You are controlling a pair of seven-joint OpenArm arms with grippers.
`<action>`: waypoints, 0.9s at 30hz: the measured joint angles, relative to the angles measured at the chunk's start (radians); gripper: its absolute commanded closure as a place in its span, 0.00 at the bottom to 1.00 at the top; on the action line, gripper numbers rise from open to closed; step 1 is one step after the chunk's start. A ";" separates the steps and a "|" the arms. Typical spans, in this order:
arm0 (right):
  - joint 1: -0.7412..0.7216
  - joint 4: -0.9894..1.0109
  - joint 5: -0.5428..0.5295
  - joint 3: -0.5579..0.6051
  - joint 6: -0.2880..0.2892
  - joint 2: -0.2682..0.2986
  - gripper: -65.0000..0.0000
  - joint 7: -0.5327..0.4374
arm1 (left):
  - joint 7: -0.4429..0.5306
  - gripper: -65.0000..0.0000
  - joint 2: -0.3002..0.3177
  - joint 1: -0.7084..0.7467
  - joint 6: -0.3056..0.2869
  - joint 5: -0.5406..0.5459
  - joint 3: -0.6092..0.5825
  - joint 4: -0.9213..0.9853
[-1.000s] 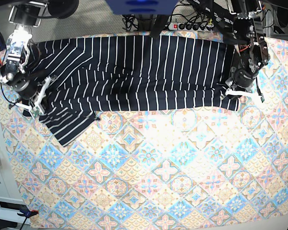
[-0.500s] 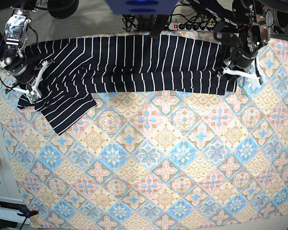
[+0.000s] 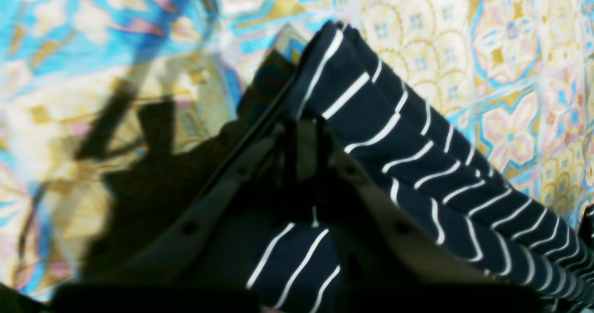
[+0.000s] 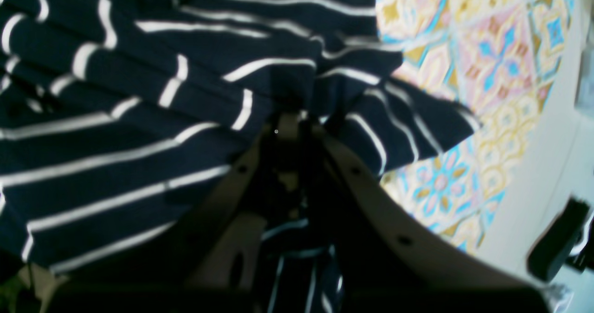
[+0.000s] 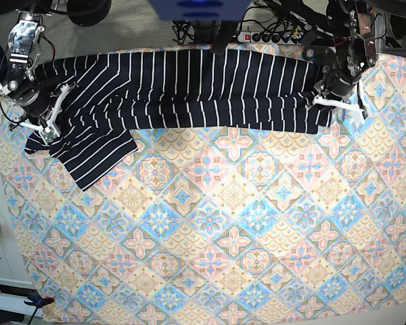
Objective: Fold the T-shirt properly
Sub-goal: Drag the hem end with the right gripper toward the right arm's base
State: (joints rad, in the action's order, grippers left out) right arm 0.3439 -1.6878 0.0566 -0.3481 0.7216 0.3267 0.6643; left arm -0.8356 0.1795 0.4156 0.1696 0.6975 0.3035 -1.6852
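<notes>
The dark T-shirt point(image 5: 189, 91) with thin white stripes lies in a long band across the far part of the table, one sleeve point(image 5: 98, 157) hanging down at the left. My left gripper point(image 5: 328, 101) is shut on the shirt's right end; in the left wrist view the gripper point(image 3: 304, 127) pinches a folded edge of the cloth point(image 3: 417, 155). My right gripper point(image 5: 49, 125) is shut on the shirt's left end; in the right wrist view the gripper point(image 4: 301, 118) pinches bunched cloth point(image 4: 139, 118).
The pastel diamond-patterned tablecloth point(image 5: 223, 237) covers the table. A power strip and cables point(image 5: 271, 35) lie beyond the far edge. The table's left edge point(image 5: 0, 203) runs close to my right arm.
Both grippers have carried the shirt's near edge toward the far side, narrowing the band. Over the last half second they moved slowly.
</notes>
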 measured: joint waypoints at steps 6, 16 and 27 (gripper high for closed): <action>0.002 -0.006 0.014 -0.044 -0.015 -0.004 0.68 0.005 | -0.025 0.81 0.000 -0.019 0.017 -0.008 0.008 0.049; -0.100 -0.045 0.026 -0.135 -0.017 -0.075 0.61 0.027 | -0.027 0.81 0.000 -0.019 0.018 -0.009 0.011 0.050; -0.410 0.334 0.024 0.129 -0.019 0.002 0.61 0.011 | -0.029 0.81 0.002 -0.019 0.017 -0.009 0.013 0.050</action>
State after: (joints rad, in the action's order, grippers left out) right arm -0.0666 -1.3540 0.0811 -0.2192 0.7029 0.3286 0.6758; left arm -0.8646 0.1818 0.3962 0.1867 0.6884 0.3164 -1.6352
